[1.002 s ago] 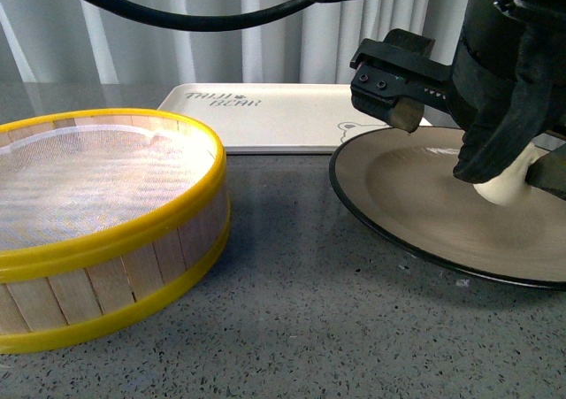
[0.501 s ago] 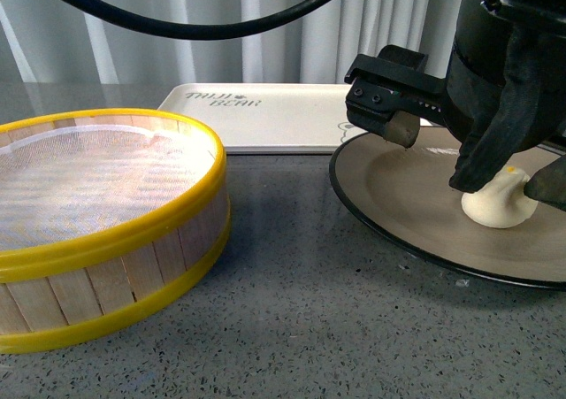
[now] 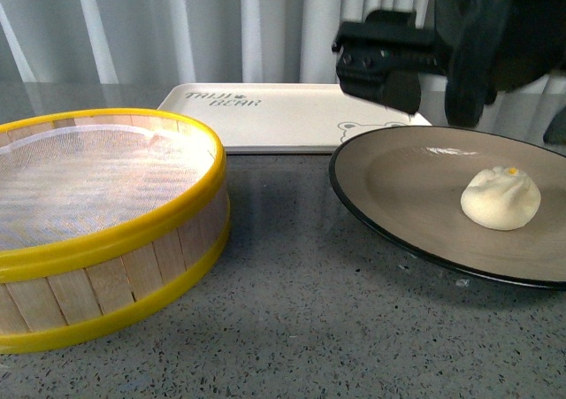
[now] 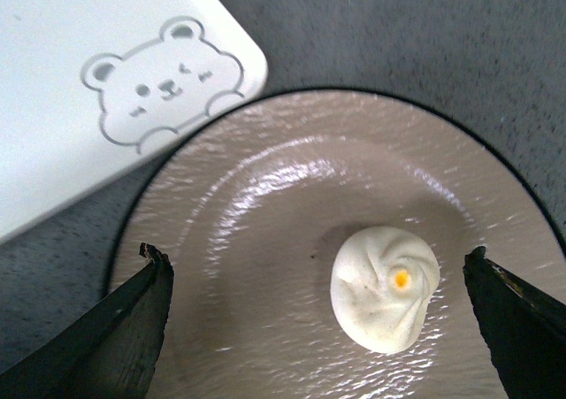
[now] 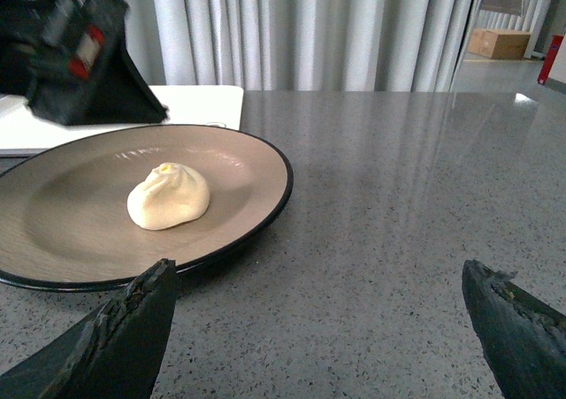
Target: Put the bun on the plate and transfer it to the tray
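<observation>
The white bun (image 3: 500, 197) with its orange dot lies alone on the right part of the grey-brown, black-rimmed plate (image 3: 402, 182). My left gripper (image 3: 432, 96) hangs open above the plate, clear of the bun. In the left wrist view the bun (image 4: 385, 288) lies between the spread fingers of the left gripper (image 4: 317, 257), nearer one of them, on the plate (image 4: 256, 204). My right gripper (image 5: 317, 271) is open and empty, low over the table beside the plate (image 5: 71, 226) and bun (image 5: 168, 195). The cream tray (image 3: 274, 111) with the bear drawing lies behind the plate.
A round wooden steamer basket (image 3: 106, 231) with yellow rims and a white mesh stands at the front left. The tray's bear corner (image 4: 164, 85) almost touches the plate's rim. Grey speckled table (image 5: 398, 195) stretches beside the plate. Curtains hang behind.
My left gripper has let go of the bun and risen off the plate. The bun now lies uncovered on the plate.
</observation>
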